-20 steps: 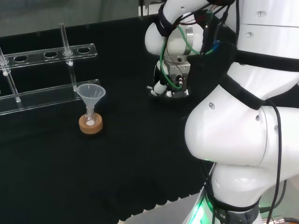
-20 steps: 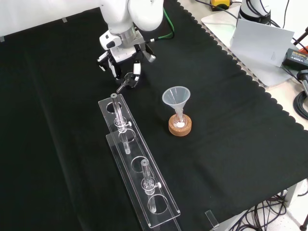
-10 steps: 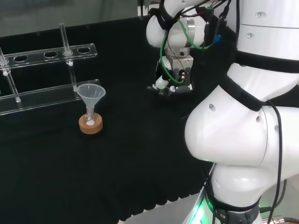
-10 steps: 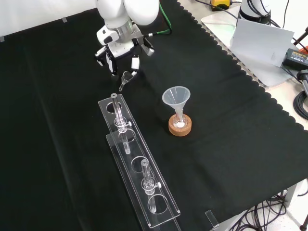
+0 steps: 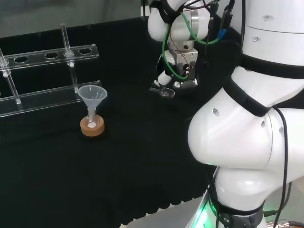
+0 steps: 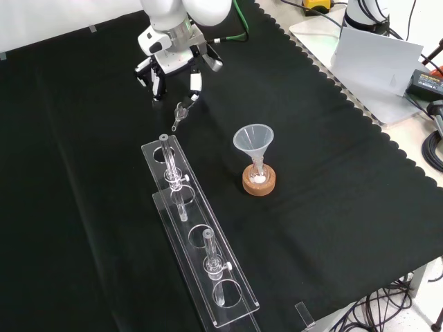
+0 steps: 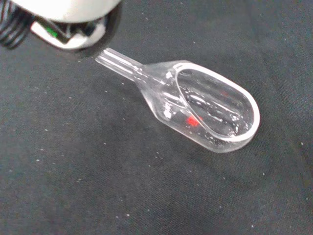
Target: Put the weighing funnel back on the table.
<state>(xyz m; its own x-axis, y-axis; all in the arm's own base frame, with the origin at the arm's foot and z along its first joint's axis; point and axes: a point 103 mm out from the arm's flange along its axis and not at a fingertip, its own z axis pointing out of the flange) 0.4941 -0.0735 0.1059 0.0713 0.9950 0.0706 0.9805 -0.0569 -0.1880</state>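
Over the last second the hand (image 6: 171, 63) lifted off the weighing funnel (image 6: 181, 113). It stood higher in the front view than before, while the piece kept its place on the black cloth of the desk (image 6: 332, 221). We saw the hand released, its fingers (image 6: 195, 83) straight, spread and pointing down, with no gap of bare cloth to be seen between the fingertips and the glass.

The weighing funnel lay on its side, scoop mouth up, and in the wrist view a small red glint showed in its bowl. In the front view its short stem pointed toward the near end of the clear rack (image 6: 196, 216), ending just short of it. That rack ran down the view and carried a few upright glass tubes (image 6: 168, 158).

To the right of the rack, well apart from the weighing funnel, the big funnel (image 6: 253, 138) stood mouth up. Its stem sat in a small flask (image 6: 257, 173) on a cork ring (image 6: 247, 184), and a little white matter showed in the flask.

We found nothing lying between the hand and the weighing funnel. In the head view the arm's white links (image 5: 247, 133) took up the right side, and a green cable (image 5: 165, 45) looped down beside the hand.
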